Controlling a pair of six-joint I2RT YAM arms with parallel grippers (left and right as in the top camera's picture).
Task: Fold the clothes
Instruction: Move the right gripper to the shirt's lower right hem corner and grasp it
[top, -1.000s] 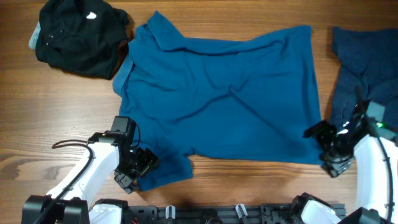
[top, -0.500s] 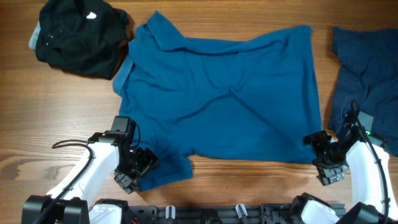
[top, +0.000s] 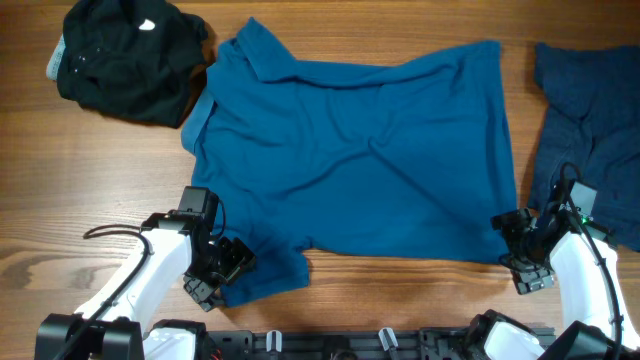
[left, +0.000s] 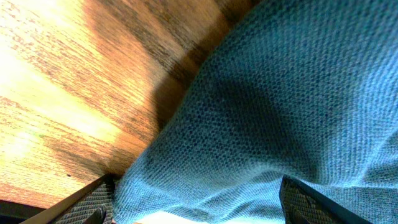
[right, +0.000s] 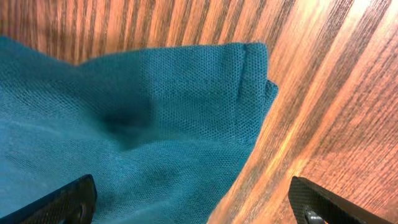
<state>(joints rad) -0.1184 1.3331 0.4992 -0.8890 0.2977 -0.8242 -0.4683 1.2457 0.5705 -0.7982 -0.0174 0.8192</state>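
Note:
The medium-blue polo shirt (top: 350, 150) lies spread flat on the wooden table (top: 60, 190), collar to the upper left. My left gripper (top: 222, 272) sits low at the shirt's near-left sleeve and is open. In the left wrist view the sleeve cloth (left: 267, 106) fills the gap between the wide-apart fingers (left: 93, 202). My right gripper (top: 515, 250) is open at the shirt's near-right hem corner (right: 249, 68). In the right wrist view that corner lies just ahead of the spread fingers (right: 62, 199), with cloth partly between them.
A crumpled black garment (top: 125, 55) lies at the far left, touching the polo's collar side. A darker dull-blue garment (top: 590, 100) lies at the right edge, partly under my right arm. The arm bases stand along the near edge.
My right arm has moved down and slightly nearer, bringing its open gripper up to the shirt's hem corner. The left arm and the shirt have not moved.

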